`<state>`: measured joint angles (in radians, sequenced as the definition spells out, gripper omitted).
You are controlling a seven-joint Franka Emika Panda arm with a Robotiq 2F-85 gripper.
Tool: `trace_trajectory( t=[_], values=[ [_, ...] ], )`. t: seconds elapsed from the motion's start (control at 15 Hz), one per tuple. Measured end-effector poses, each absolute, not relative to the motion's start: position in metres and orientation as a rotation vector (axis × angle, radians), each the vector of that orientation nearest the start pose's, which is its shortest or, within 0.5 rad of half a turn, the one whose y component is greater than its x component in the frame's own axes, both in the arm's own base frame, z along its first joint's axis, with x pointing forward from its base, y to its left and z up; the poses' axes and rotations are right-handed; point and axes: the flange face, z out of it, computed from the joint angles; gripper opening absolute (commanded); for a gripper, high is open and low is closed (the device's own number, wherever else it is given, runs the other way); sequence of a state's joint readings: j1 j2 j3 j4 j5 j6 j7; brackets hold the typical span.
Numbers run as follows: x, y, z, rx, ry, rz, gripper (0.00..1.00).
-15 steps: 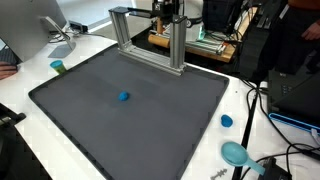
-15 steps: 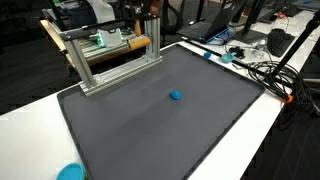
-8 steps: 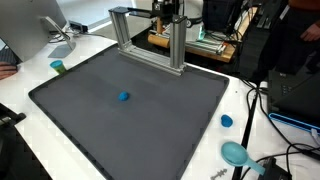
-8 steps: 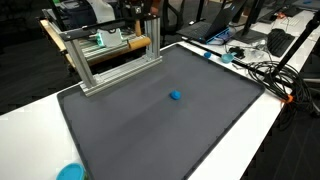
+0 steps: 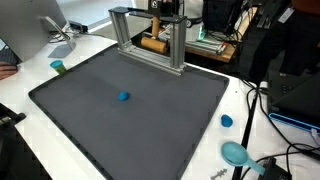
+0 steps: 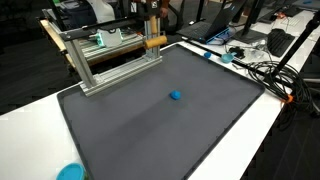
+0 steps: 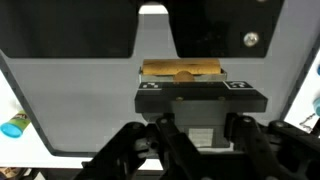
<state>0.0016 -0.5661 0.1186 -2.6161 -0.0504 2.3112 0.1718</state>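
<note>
My gripper (image 7: 203,140) comes in from the bottom of the wrist view, its dark fingers (image 7: 160,140) shut on a black block (image 7: 200,98) with two square markers and a wooden piece (image 7: 182,70) at its far end. In both exterior views the gripper (image 5: 165,14) (image 6: 150,14) hangs at the back by the aluminium frame (image 5: 178,50) (image 6: 110,55), with the wooden piece (image 5: 152,43) (image 6: 155,42) below it. A small blue ball (image 5: 124,97) (image 6: 176,96) lies alone on the grey mat (image 5: 150,130), well away from the gripper.
The mat sits on a white table. A blue lump (image 5: 227,121), a teal scoop (image 5: 235,153) and a green tub with a teal lid (image 5: 58,67) stand off the mat. Cables (image 6: 265,70) and equipment crowd the table edges, and the frame bars the back edge.
The wooden piece under the gripper has shifted a little sideways and shows more plainly at the frame. The blue ball has not moved.
</note>
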Motion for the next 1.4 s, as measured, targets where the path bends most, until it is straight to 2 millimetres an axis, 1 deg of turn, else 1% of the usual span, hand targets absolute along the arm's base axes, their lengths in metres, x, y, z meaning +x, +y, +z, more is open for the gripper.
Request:
trace_trajectory(
  t=[0.13,0.27,0.33,0.47,0.53,0.67,0.8,1.0,1.07,1.27,1.4],
  values=[
    [0.413,0.063,0.462,-3.181,0.092,-0.438,0.22],
    [0.439,0.068,0.467,-3.173,0.14,-0.44,0.22],
    [0.453,0.066,0.47,-3.166,0.164,-0.439,0.22],
    [0.479,0.052,0.477,-3.153,0.212,-0.428,0.22],
    [0.491,0.042,0.479,-3.15,0.231,-0.415,0.47],
    [0.51,0.024,0.483,-3.155,0.245,-0.37,0.47],
    [0.519,0.017,0.482,-3.157,0.248,-0.352,0.47],
    [0.521,0.019,0.482,-3.158,0.243,-0.346,0.47],
    [0.521,0.019,0.482,-3.158,0.242,-0.347,0.22],
    [0.521,0.021,0.481,-3.152,0.24,-0.35,0.22],
    [0.525,0.029,0.484,-3.126,0.229,-0.407,0.22]
  ],
)
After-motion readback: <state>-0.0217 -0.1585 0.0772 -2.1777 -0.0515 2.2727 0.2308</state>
